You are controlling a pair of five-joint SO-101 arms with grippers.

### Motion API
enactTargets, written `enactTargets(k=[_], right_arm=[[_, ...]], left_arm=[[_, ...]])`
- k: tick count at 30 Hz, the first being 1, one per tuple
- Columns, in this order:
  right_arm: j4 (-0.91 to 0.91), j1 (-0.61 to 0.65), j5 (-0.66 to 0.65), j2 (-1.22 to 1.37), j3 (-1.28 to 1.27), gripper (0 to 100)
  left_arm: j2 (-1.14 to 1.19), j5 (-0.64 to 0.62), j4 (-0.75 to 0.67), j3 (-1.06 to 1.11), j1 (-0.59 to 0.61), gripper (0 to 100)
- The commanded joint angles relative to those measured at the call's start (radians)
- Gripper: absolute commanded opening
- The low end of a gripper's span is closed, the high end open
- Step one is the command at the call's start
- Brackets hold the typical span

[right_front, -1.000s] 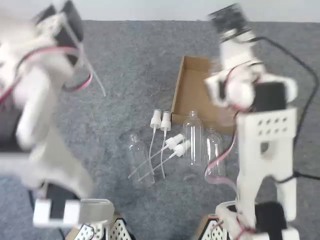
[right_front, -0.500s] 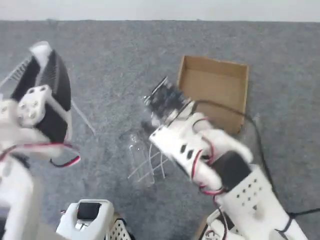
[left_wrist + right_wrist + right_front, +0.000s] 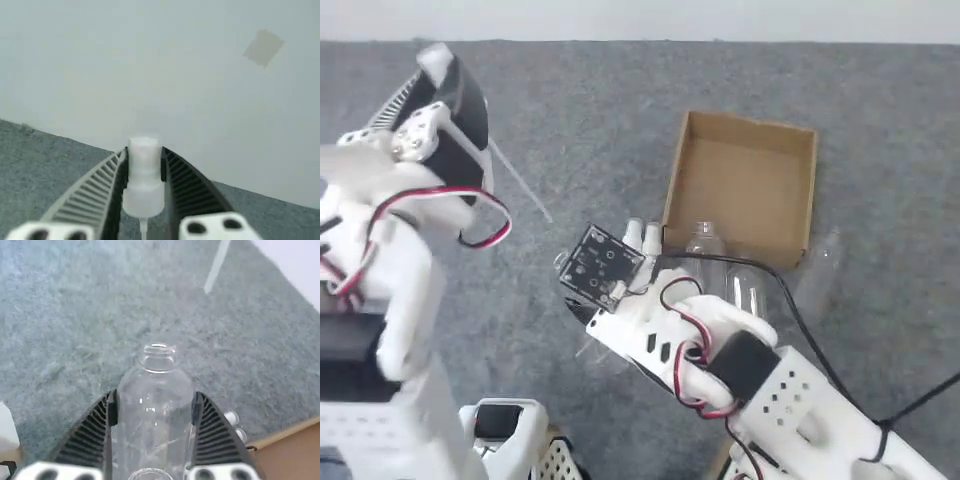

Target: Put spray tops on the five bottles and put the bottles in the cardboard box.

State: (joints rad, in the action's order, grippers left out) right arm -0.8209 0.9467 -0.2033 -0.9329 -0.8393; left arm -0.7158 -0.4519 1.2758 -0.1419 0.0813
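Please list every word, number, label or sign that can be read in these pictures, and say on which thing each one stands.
None: no text can be read in any view.
The box is plain cardboard, the bottle is clear with no label, the spray top is plain white, and the patch on the wall is blank.

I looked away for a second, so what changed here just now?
The right arm swung down from upright and toward the left; its right hand now grips a clear bottle. The left hand shifted a little but kept its spray top. The cardboard box and the loose spray tops beside it stayed put.
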Motion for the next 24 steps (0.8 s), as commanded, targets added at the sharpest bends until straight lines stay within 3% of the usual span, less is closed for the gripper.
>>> enactTargets(k=[1, 7, 24], right_arm=[[0.107, -0.001, 0.008, -0.064, -0.032, 1.6], [0.294, -0.005, 0.011, -0.084, -0.153, 0.6], [0.289, -0.010, 0.012, -0.091, -0.157, 0.6]], left_arm=[[-0.057, -0.009, 0.025, -0.002, -0.003, 1], [-0.098, -0.008, 0.038, 0.048, -0.003, 1], [-0.100, 0.034, 0.008, 0.285, -0.078, 1]])
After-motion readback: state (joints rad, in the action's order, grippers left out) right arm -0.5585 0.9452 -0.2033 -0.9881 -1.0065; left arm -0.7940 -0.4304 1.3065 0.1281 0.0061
